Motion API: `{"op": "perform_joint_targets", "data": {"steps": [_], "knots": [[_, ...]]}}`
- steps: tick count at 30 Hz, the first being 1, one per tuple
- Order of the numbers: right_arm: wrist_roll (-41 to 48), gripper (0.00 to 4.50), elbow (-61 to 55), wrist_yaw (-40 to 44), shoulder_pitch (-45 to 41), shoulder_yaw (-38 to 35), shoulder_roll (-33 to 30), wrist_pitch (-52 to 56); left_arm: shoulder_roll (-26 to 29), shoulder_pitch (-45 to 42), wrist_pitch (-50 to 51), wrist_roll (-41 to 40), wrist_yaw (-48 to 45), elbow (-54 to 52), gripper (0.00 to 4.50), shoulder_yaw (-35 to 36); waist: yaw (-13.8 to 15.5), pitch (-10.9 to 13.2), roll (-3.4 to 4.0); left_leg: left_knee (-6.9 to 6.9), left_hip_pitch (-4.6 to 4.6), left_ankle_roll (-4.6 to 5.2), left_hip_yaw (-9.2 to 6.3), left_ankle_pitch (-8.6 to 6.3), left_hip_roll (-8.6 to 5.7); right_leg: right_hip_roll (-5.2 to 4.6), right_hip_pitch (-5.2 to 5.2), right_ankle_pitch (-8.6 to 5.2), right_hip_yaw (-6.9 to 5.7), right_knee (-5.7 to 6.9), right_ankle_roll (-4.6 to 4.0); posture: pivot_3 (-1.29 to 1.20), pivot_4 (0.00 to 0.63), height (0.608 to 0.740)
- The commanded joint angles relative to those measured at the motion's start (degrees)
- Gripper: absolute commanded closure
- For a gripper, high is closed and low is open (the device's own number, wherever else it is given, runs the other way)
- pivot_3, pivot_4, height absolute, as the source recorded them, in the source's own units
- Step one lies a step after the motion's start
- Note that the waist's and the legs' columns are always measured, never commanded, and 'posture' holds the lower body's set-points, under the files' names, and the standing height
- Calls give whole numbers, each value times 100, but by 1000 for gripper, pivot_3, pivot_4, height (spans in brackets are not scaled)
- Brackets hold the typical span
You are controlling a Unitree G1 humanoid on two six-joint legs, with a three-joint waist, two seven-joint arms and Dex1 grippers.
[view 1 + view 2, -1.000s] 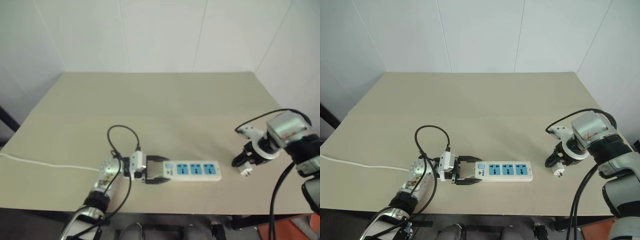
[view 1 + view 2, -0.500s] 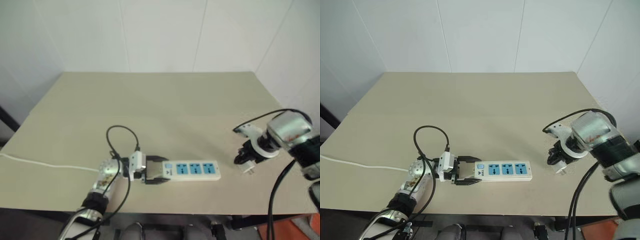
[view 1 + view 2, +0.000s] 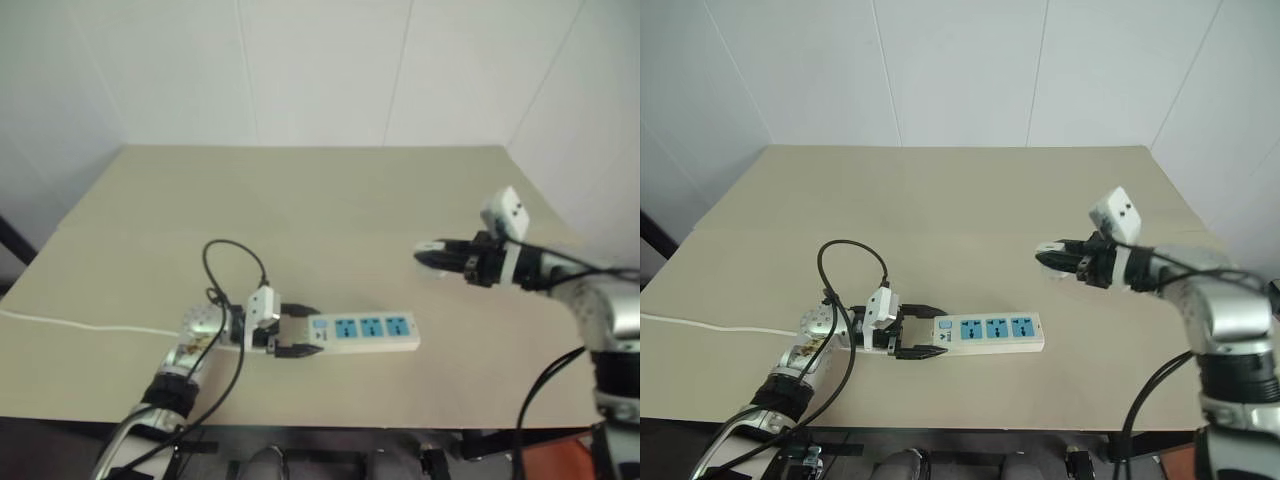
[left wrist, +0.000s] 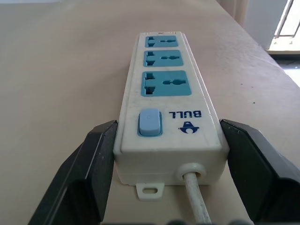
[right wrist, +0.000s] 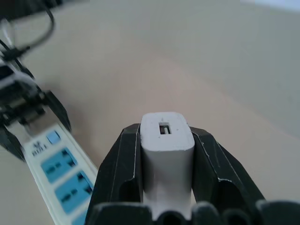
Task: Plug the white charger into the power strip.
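The power strip (image 3: 365, 330) lies flat near the table's front edge, its three blue sockets facing up. My left gripper (image 3: 290, 336) is shut on its cord end, with one black finger (image 4: 93, 173) on each long side by the blue switch. My right gripper (image 3: 1050, 256) hovers above the table, right of and behind the strip, pointing level towards the left. It is shut on the white charger (image 5: 166, 145), whose port face shows between the fingers. The right wrist view looks down past the charger at the strip (image 5: 61, 173). The charger's prongs are hidden.
The strip's thin white cord (image 3: 80, 325) trails left off the table edge. A black cable loop (image 3: 235, 270) arches over my left wrist. The beige table (image 3: 320, 200) lies bare behind the strip, with white walls behind and to the right.
My right gripper shut on the charger at the table's right side, lifted it and swung left to point level. My left gripper drew the strip slightly left.
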Motion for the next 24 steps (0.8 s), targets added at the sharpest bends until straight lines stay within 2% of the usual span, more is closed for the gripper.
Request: {"op": "perform_joint_targets", "data": {"steps": [1, 5, 10, 14, 18, 24], "knots": [[-18, 3375, 472, 504, 18, -227, 389, -1572, 222, 242, 288, 127, 153, -248, 1312, 17, -31, 0, 2, -1, 5, 0, 3, 0, 0, -1, 0, 1, 3, 4, -1, 0, 150, 740], [213, 3375, 1479, 1335, -293, -18, 949, -2115, 321, 539, 520, 9, 131, -664, 1312, 2, -126, 0, 3, -14, 44, 0, 5, 0, 7, 7, 25, 0, 9, 2, -4, 0, 150, 740], [141, 3375, 2471, 2119, -641, 321, 1685, -2591, 476, 705, 560, -85, 29, -846, 1312, 19, -171, 0, 3, -17, 48, 0, 4, 0, 8, 9, 26, 0, 11, 4, -7, 0, 150, 740], [289, 3375, 3037, 2888, -803, 636, 2325, -2488, 586, 722, 611, -73, -27, -890, 1312, 4, -163, 0, 4, -19, 47, 0, 2, 0, 11, 12, 25, 0, 10, 5, -8, 0, 150, 740], [246, 3375, 3420, 3091, -846, 642, 2870, -2896, 646, 746, 582, -43, 8, -898, 1312, 27, -166, 0, 6, -17, 48, -1, 1, 0, 11, 12, 23, 0, 10, 12, -9, 0, 150, 740], [-150, 3375, 4255, 3305, -1087, 865, 3182, -3347, 693, 795, 589, -59, 25, -947, 1312, 39, -170, -1, 7, -21, 53, -1, 1, -1, 12, 13, 20, 0, 10, 13, -10, 0, 150, 740]]}}
